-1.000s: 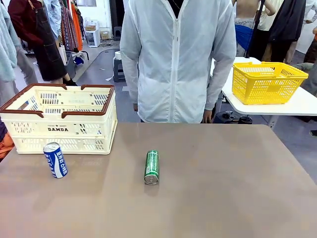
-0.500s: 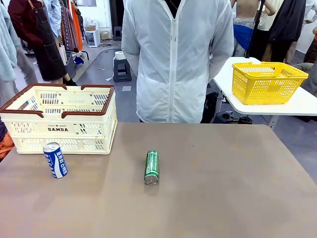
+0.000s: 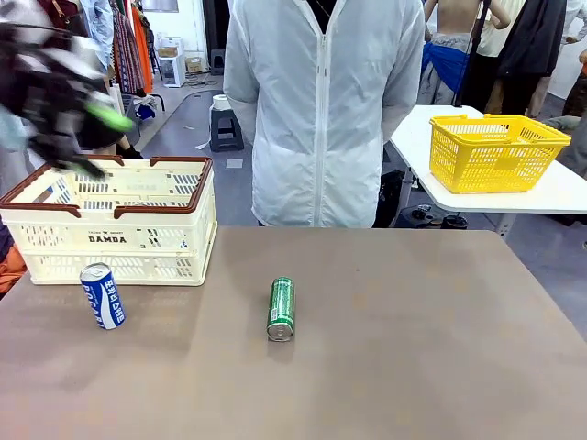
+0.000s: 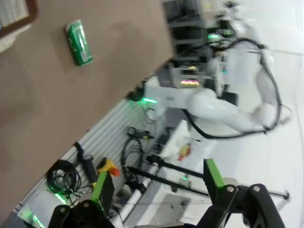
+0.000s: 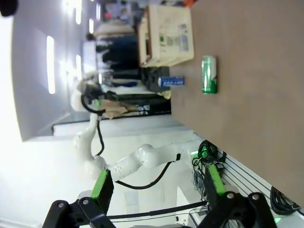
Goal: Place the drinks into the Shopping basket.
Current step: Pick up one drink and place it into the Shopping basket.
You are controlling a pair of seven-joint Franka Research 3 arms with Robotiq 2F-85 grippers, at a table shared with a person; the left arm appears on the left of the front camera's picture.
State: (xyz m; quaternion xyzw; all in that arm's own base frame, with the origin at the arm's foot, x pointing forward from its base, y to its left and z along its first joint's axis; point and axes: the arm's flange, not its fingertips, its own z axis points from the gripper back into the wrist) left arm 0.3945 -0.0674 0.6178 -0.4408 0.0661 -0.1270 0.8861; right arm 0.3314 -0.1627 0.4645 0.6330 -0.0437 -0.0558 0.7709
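A blue can [image 3: 103,295] stands tilted just in front of the cream Shopping basket [image 3: 165,240] at the table's left. Near the middle of the table a slim green can [image 3: 281,309] lies on its side. My left gripper [image 3: 105,144], motion-blurred, hangs open above the basket's left rim with nothing in it. In the left wrist view, the left gripper [image 4: 159,183] is open, with the green can [image 4: 78,42] and a basket corner [image 4: 14,19] far off. My right gripper [image 5: 158,184] is open and empty, well away from the green can [image 5: 209,74], blue can [image 5: 171,81] and basket [image 5: 166,35].
A person in a white jacket [image 3: 321,110] stands at the far edge of the table. A yellow mesh basket [image 3: 495,151] sits on a separate white table at the back right. Bare brown tabletop [image 3: 413,348] stretches right of the green can.
My left arm has swung into the front view at the upper left, above the basket. The person has shifted slightly. Neither can has moved.
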